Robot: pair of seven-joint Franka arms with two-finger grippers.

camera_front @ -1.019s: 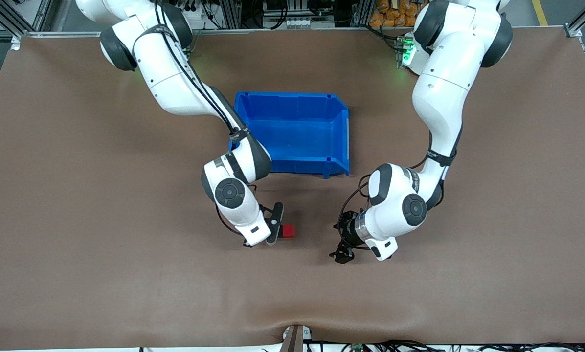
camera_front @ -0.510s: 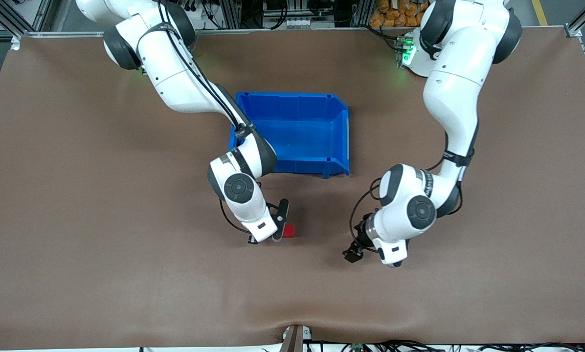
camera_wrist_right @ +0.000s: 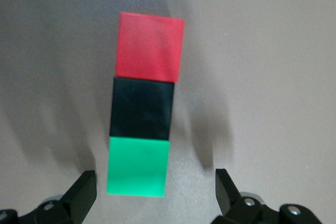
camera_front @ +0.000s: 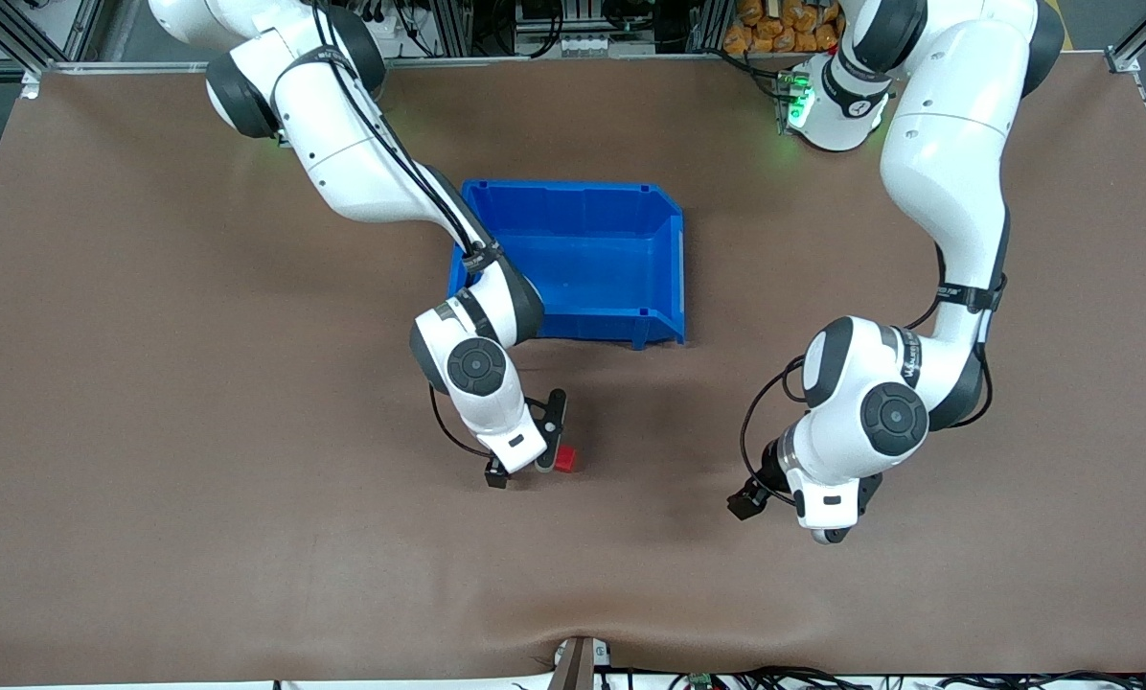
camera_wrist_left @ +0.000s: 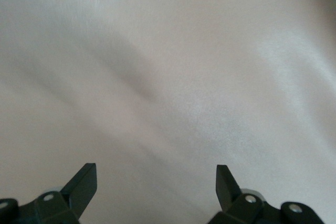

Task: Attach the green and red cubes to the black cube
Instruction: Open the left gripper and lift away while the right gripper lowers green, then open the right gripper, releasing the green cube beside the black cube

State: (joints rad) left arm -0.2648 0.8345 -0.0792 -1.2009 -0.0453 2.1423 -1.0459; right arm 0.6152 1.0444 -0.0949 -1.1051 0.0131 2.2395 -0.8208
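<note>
Front view hides the green cube [camera_wrist_right: 138,167] and black cube [camera_wrist_right: 142,108] under the right claw [camera_wrist_right: 152,195], released; red cube [camera_front: 564,460] peeks out. Left claw [camera_wrist_left: 156,187], spread, hovers over bare desk [camera_front: 247,537] beside the blue bin [camera_front: 587,196].

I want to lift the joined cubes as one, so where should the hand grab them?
Probably the black cube, the middle of the row. Come straight down with the open right hand and close on its two free sides; the red cube and green cube cover its ends.

Legible text: none | left arm [camera_front: 947,192]: small white marking on the black band near the elbow, too small to read | cubes, blue bin [camera_front: 664,259], surface [camera_front: 151,431]: no labels, numbers or signs visible
</note>
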